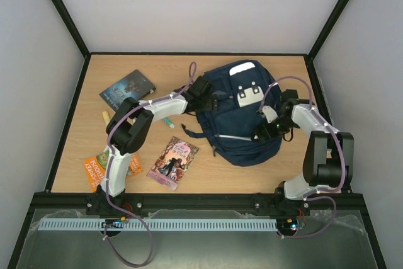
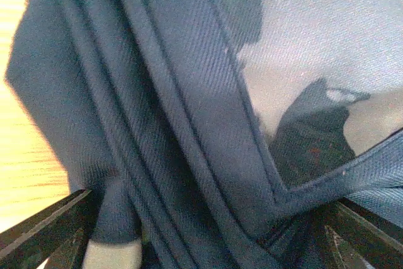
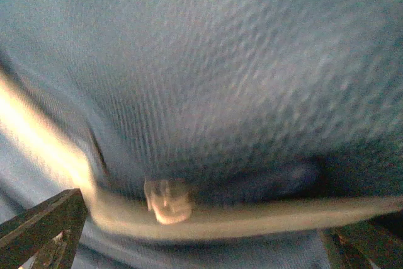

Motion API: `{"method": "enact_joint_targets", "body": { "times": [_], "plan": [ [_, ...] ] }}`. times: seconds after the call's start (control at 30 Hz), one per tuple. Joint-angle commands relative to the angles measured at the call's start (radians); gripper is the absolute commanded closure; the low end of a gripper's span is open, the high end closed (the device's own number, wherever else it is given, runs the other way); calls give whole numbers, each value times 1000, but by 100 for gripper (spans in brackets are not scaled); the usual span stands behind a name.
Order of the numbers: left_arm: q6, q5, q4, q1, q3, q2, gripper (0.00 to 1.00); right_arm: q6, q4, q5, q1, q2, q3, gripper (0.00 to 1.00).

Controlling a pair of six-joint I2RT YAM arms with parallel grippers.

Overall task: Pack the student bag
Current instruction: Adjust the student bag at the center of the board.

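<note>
See the big navy-blue fabric backpack [image 1: 242, 121] lying back-right on the wooden surface [image 1: 164, 70]. With the left pincer [image 1: 206, 94] spread wide at its upper-left edge and the right pincer [image 1: 267, 128] wide by a small pale tab [image 3: 167, 201], maybe a zip pull, pinch loose cloth only and lift slowly.

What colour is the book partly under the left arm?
The book is orange; top external view shows it best.
</note>
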Motion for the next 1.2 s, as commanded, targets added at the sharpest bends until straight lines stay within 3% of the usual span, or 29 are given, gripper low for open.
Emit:
{"method": "enact_joint_targets", "body": {
  "times": [0.0,0.13,0.3,0.43,0.57,0.73,0.87,1.07,1.17],
  "plan": [
    [67,-122,-54,30,30,-104,4,-140,-299,-184,107,-80,-6,1],
    [112,-171,-119,30,-49,-287,3,-177,-374,-127,107,-181,56,1],
    [121,-145,-135,23,-277,-519,3,-169,-380,-21,107,-301,64,1],
    [105,-77,-143,23,-421,-608,4,-28,-225,102,75,-338,35,1],
    [98,8,-123,16,-520,-642,6,69,-120,72,12,-269,54,1],
    [107,88,-43,1,-608,-625,15,147,71,123,4,-207,11,1],
    [117,114,20,-31,-598,-547,16,152,126,111,3,-169,-33,1],
    [145,73,21,-93,-418,-344,16,107,153,70,4,-169,-97,1],
    [156,76,10,-127,-320,-243,15,29,87,-17,5,-161,-109,1]
  ]
}}
